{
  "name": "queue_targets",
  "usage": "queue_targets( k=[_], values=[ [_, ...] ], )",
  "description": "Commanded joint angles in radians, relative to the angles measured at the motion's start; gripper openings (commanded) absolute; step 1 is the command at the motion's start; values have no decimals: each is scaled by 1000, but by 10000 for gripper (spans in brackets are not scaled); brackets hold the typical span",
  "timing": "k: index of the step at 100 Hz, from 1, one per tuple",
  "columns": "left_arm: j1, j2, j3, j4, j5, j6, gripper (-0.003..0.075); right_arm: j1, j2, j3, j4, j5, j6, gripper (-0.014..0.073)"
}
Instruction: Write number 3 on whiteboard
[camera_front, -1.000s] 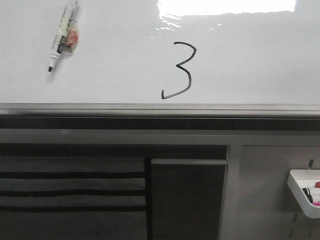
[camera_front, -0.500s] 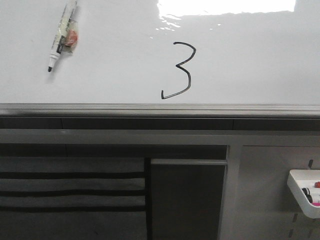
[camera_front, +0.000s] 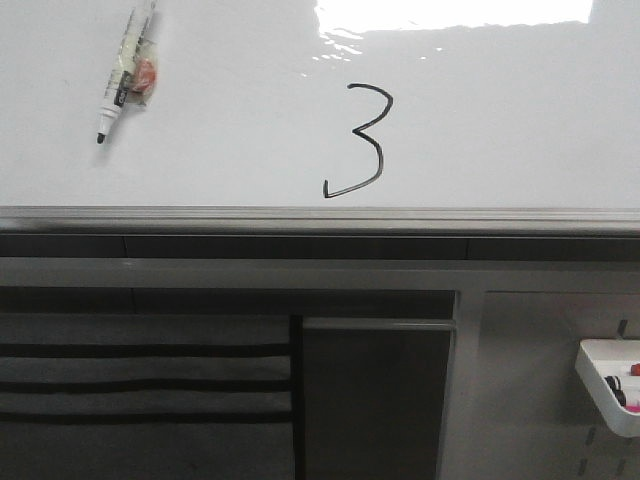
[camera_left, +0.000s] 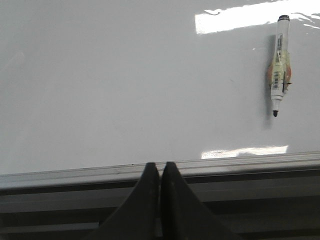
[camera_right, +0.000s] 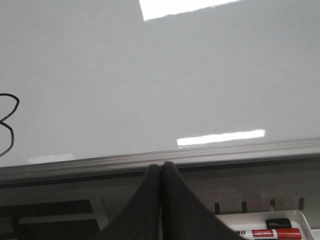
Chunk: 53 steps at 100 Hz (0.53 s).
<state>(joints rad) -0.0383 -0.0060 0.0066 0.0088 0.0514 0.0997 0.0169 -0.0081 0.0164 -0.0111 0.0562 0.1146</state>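
Note:
The whiteboard is a large glossy white board with a grey bottom rail and a bright glare at its top. A thin black number 3 is drawn on it near the middle; its right part shows in the right wrist view. A white marker with a black tip lies on the board at the upper left, also in the left wrist view. My left gripper is shut and empty near the board's rail. My right gripper is shut and empty near the rail too. Neither gripper shows in the front view.
A small white tray hangs at the lower right below the board and holds a red marker and a black one. Grey frame rails and a dark panel lie below the board's rail.

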Motion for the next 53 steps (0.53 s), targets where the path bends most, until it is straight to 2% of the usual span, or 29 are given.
queue_targets(
  k=[1, 53],
  values=[
    [3, -31, 2, -9, -85, 2, -18, -5, -22, 23, 1, -100, -2, -67],
    [3, -31, 2, -9, -85, 2, -18, -5, -22, 23, 1, -94, -2, -67]
  ],
)
